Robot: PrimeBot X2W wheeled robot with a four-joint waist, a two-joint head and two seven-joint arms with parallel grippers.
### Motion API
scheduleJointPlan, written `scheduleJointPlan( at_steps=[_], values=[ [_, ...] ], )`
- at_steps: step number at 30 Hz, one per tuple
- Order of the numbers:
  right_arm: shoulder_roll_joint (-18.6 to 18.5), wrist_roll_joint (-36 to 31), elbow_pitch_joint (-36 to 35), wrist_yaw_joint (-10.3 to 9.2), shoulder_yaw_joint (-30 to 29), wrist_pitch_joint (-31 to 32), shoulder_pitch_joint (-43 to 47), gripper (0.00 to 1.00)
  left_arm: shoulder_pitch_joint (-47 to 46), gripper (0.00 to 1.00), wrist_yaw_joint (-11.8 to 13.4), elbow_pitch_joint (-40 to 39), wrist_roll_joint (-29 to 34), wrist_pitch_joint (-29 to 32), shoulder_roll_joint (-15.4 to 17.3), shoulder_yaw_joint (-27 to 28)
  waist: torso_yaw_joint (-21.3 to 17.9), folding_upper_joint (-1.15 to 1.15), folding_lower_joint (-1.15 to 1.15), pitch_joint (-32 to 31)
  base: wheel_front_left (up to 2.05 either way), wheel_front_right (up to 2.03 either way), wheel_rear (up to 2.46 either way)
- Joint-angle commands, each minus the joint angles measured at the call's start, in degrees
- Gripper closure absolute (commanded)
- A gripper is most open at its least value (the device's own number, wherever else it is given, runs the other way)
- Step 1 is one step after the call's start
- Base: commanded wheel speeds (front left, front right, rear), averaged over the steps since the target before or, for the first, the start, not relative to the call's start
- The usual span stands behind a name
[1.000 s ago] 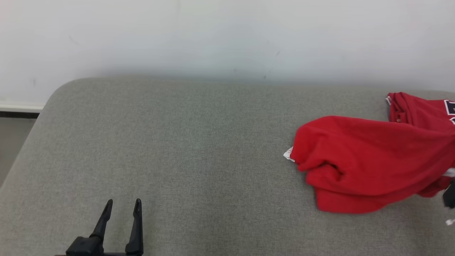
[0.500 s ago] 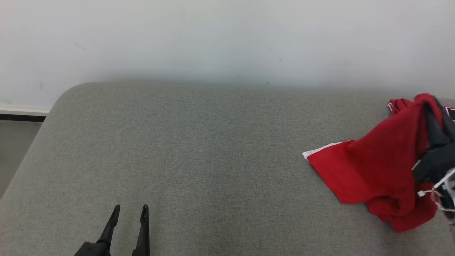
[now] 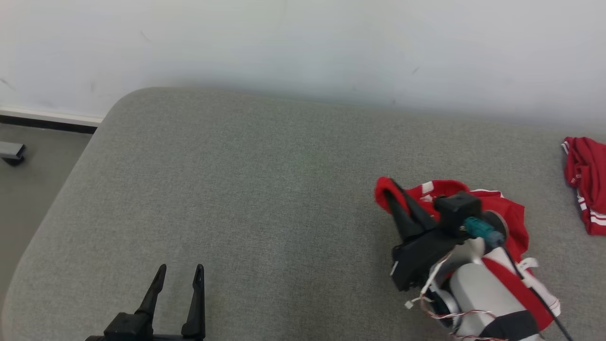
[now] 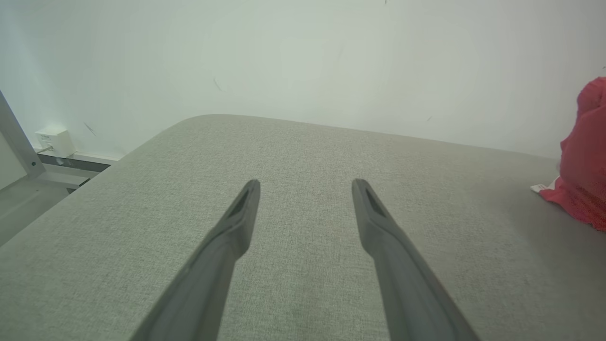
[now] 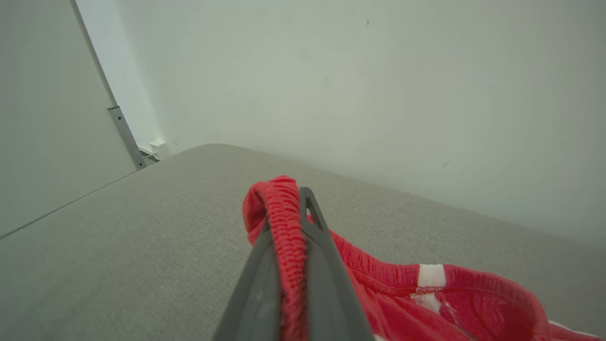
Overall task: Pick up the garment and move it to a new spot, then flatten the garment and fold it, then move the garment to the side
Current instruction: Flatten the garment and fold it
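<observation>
The right gripper point(image 3: 396, 201) pinches the red garment point(image 3: 502, 208) by its ribbed edge over the grey cushion point(image 3: 265, 189); the left gripper point(image 3: 180, 272) sits well apart, fingers spread. Another red cloth point(image 3: 584, 180) lies farther right.

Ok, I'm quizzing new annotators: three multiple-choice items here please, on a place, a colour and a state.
1. In the head view, where is the left end effector? A lower left; B upper right; C top centre.
2. The garment's main colour? A blue; B red; C green.
3. The right end effector is: A open, empty; B shut on the garment; C shut, empty.
Key: 1 A, it rises from the bottom-left edge. 2 B, red with white stripes. 3 B, fabric is pinched between its fingers.
</observation>
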Motion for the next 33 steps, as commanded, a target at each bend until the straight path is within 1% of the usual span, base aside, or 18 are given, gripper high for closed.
scheduleJointPlan(
  at_steps=[1,6,9,10,11,12,17,21,25,30,33],
  values=[
    [2.20,0.61,1.97,-0.16,2.58,-1.01,-1.11,1.00,-0.92,0.00,-0.24,0.23,-0.73,-0.17,-0.18,-0.04,1.73,0.00,0.00,1.42,0.00,0.00,0.00],
    [5.98,0.64,8.30,-0.16,8.28,-3.53,-3.35,1.00,-1.82,0.00,-0.33,0.66,-0.70,-0.17,-0.50,-0.39,3.38,0.00,0.00,2.67,0.00,0.00,0.00],
    [7.20,1.69,12.46,-0.16,11.02,-4.77,-4.64,1.00,-2.31,0.00,-0.38,0.86,-0.75,-0.17,-0.60,-0.55,3.92,0.00,0.00,3.12,0.00,0.00,0.00],
    [7.38,2.02,13.84,-0.17,11.59,-5.15,-5.01,0.80,-2.41,0.00,-0.39,0.95,-0.73,-0.17,-0.65,-0.63,4.04,0.00,0.00,3.20,0.00,0.00,0.00],
    [7.56,2.40,15.16,-0.16,12.52,-5.41,-5.31,0.38,-2.49,0.00,-0.40,1.04,-0.70,-0.17,-0.69,-0.67,4.11,0.00,0.00,3.25,0.00,0.00,0.00],
    [7.74,3.06,16.16,-0.16,13.26,-5.69,-5.62,0.00,-2.56,0.00,-0.41,1.14,-0.67,-0.17,-0.72,-0.72,4.12,0.00,0.00,3.24,0.00,0.00,0.00],
    [7.93,5.49,18.27,-0.16,15.72,-6.95,-6.37,0.00,-2.46,0.00,-0.40,1.32,-0.33,-0.17,-0.79,-0.36,3.11,0.00,0.00,2.58,0.00,0.00,0.00],
    [7.95,7.12,17.63,-0.16,17.35,-7.65,-6.84,0.00,-1.49,0.00,-0.35,1.23,0.02,-0.17,-0.86,0.25,1.28,0.00,0.00,1.34,0.00,0.00,0.00],
    [6.29,8.60,15.80,-0.16,17.64,-7.96,-4.92,0.00,-0.90,0.00,-0.38,1.11,-0.06,-0.17,-0.84,0.82,-0.59,0.00,0.00,0.32,0.00,0.00,0.00],
    [3.95,10.42,15.11,-0.16,21.10,-7.66,-2.67,0.00,-1.05,0.00,-0.41,1.00,0.23,-0.17,-0.85,1.00,-1.94,0.00,0.00,-0.01,0.00,0.00,0.00],
    [3.85,11.77,15.29,-0.16,23.44,-7.47,-1.53,0.00,-1.21,0.00,-0.43,1.15,0.32,-0.17,-0.92,0.75,-1.99,0.00,0.00,-0.05,0.00,0.00,0.00]
  ],
)
